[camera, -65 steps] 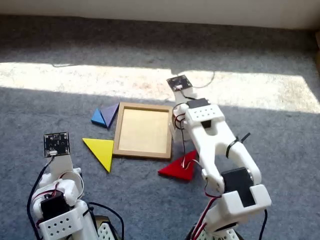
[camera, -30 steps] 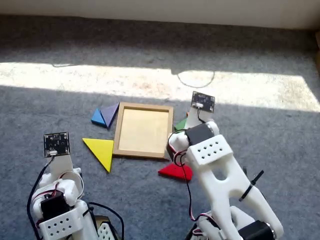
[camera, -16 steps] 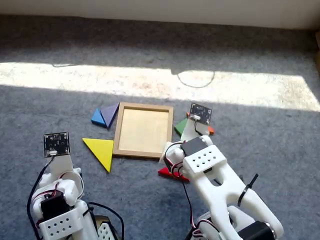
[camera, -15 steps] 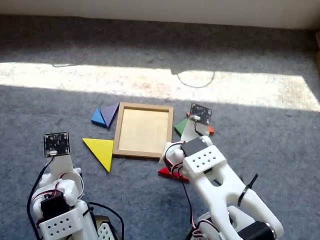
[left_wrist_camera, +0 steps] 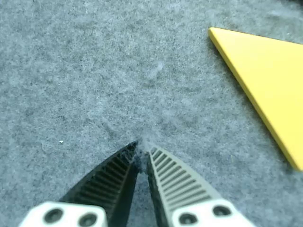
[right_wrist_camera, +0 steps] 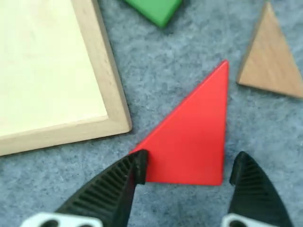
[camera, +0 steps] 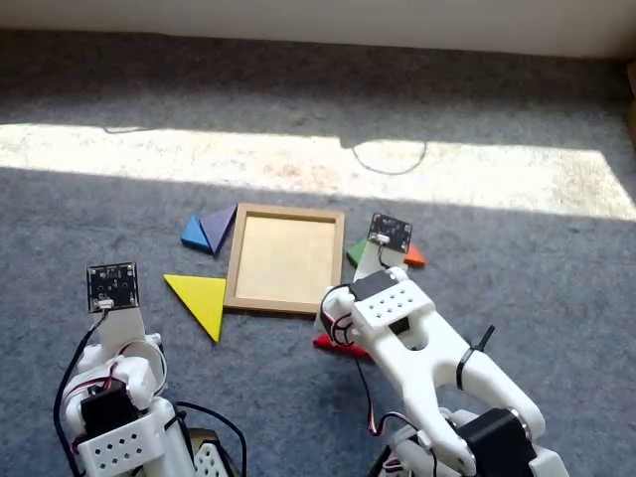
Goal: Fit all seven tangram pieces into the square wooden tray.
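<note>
The right gripper [right_wrist_camera: 189, 163] hangs with fingers spread astride the red triangle [right_wrist_camera: 194, 142], flat on the carpet [right_wrist_camera: 156, 61] by a corner of the wooden tray [right_wrist_camera: 102, 71], left gripper [left_wrist_camera: 142, 153] pressed shut, and squeezing that slanted edge may squirt it free.

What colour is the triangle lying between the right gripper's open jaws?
Red. The triangle shows best in the right wrist view.

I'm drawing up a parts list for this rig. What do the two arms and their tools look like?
Left arm and right arm: white plastic shells, black motors, rows of small holes, thin red and black wires; a black cable tie on the right. Left tool: one black, one grey ribbed finger. Right tool: two black fingers.
</note>
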You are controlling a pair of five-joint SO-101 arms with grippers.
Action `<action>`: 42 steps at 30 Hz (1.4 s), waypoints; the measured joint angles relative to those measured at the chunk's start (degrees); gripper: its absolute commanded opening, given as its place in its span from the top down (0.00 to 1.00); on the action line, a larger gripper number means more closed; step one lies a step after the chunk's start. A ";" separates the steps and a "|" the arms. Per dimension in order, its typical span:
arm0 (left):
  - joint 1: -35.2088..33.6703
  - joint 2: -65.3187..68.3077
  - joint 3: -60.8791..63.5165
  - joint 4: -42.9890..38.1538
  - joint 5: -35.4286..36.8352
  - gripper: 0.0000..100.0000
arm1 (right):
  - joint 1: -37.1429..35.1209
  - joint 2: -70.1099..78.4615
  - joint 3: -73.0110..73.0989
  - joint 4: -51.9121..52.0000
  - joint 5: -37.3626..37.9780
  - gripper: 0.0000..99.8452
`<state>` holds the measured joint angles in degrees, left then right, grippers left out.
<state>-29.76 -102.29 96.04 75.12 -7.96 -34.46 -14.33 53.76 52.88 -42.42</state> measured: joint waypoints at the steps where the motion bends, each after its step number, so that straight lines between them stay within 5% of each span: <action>1: 0.00 0.00 0.00 0.00 0.00 0.99 | 0.00 0.18 -0.09 0.00 0.00 0.79; 25: 0.00 0.00 0.00 0.00 0.00 0.99 | -1.67 9.23 -4.04 -0.53 0.00 0.78; 42: 0.00 0.00 0.00 0.00 0.00 0.99 | 1.05 -0.53 -2.99 -0.79 6.42 0.76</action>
<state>-29.76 -102.29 96.04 75.12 -7.96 -33.41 -14.86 50.77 52.09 -36.00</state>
